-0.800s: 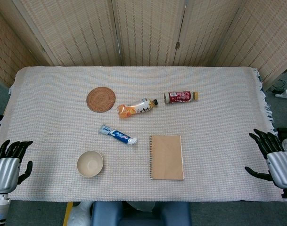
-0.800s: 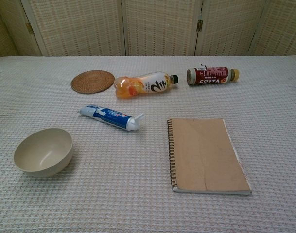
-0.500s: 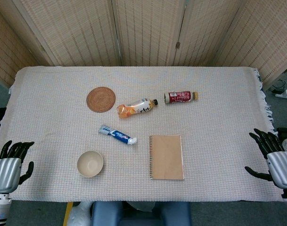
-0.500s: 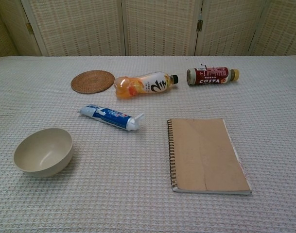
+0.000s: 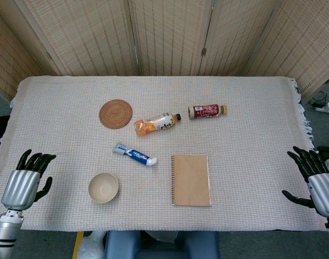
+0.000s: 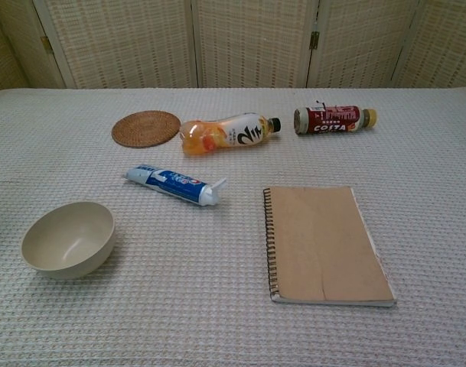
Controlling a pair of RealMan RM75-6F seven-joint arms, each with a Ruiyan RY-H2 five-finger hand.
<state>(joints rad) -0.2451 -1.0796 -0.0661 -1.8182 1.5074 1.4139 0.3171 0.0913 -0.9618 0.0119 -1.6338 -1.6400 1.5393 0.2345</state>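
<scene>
Our left hand is over the near left edge of the tabletop. Its fingers are spread and it holds nothing. The thing nearest to it is the little cream bowl, which sits right way up just to its right, not touching it. Our right hand is at the far right edge, fingers spread too, with nothing in it. It is well apart from everything; the brown spiral notebook is the closest thing to it.

The other things are lying down, though the two bottles could roll. A blue and white toothpaste tube lies between the bowl and an orange drink bottle. A red bottle lies on its side further back. A round woven coaster sits near the orange bottle.

A pale bumpy cloth covers the whole tabletop. Behind it stand woven folding screens.
</scene>
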